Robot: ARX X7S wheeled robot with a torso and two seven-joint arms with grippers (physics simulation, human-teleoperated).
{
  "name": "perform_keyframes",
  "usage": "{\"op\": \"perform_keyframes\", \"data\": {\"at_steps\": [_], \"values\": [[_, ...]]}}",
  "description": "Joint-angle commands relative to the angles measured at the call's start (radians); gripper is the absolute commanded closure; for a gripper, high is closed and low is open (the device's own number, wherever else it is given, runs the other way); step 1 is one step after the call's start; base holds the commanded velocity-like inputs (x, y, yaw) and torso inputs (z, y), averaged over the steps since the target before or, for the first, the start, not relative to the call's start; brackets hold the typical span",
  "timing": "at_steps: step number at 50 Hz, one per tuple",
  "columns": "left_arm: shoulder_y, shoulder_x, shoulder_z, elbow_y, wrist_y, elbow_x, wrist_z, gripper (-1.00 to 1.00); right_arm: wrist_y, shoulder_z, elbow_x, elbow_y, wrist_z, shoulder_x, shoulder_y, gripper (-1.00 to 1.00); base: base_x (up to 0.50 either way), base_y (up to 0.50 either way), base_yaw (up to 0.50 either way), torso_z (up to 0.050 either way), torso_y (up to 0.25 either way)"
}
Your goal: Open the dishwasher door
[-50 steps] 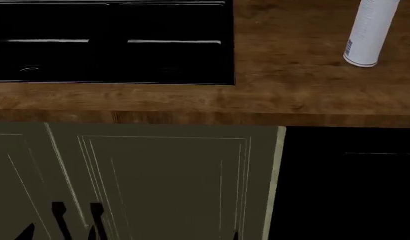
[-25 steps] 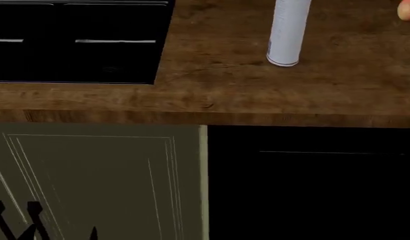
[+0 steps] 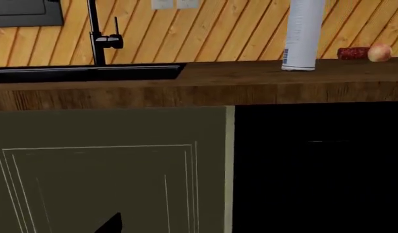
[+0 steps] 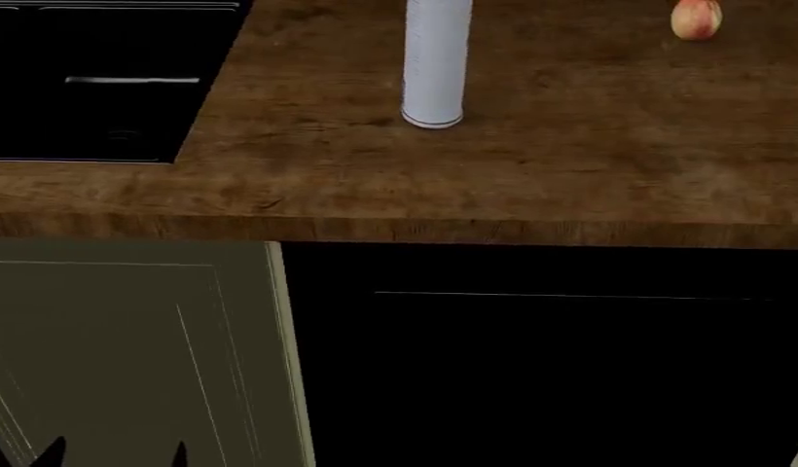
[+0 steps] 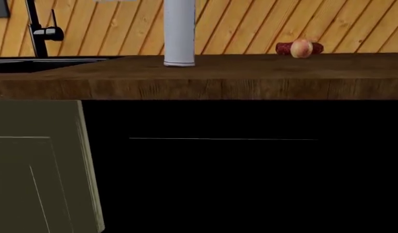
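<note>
Left gripper (image 4: 114, 455): two narrow pointed black tips at the lower edge of the head view, matte, without visible markings, screws or cables. Left wrist view: one black angular wedge (image 3: 110, 224) at the frame edge, same flat finish. Remainder of the body out of frame.

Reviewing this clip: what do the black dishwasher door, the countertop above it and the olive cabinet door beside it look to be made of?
The flat black dishwasher door looks like smooth glossy glass or lacquered panel: uniform black, one thin pale line, though that is uncertain. The brown countertop looks like oiled wood, with visible grain and plank seams. The olive-green cabinet door looks like matte painted wood, with routed frame lines.
</note>
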Motion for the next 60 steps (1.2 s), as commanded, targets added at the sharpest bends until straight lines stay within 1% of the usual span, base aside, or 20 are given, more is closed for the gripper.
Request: {"op": "perform_keyframes", "data": {"at_steps": [1,8,11,39,46,60], "values": [[0.005,-0.016,0.01,0.013,-0.002,-0.007,-0.012,-1.0,-0.001,-0.013,0.01,-0.017,0.013,0.009,-0.003,-1.0,0.0,0.0,0.0,0.0,0.0],[0.009,-0.021,0.013,0.01,0.012,-0.022,-0.013,-1.0,-0.01,-0.022,0.012,-0.012,0.018,0.014,-0.003,-1.0,0.0,0.0,0.0,0.0,0.0],[0.007,-0.018,0.013,0.013,-0.003,-0.051,-0.004,-1.0,-0.01,-0.022,0.015,-0.009,0.021,0.016,-0.002,-1.0,0.0,0.0,0.0,-0.009,0.0],[-0.002,-0.036,0.048,-0.01,0.027,-0.052,-0.016,-1.0,-0.011,-0.04,0.034,-0.007,0.044,0.035,0.0,-1.0,0.0,0.0,0.0,-0.05,0.0],[0.004,-0.044,0.055,0.002,0.03,-0.044,-0.025,-1.0,-0.008,-0.042,0.039,-0.019,0.053,0.04,-0.006,-1.0,0.03,0.0,0.0,0.0,0.0],[0.001,-0.053,0.063,-0.002,0.039,-0.044,-0.037,-1.0,-0.011,-0.051,0.046,-0.018,0.062,0.048,-0.007,-1.0,0.31,0.0,0.0,0.0,0.0]]}}
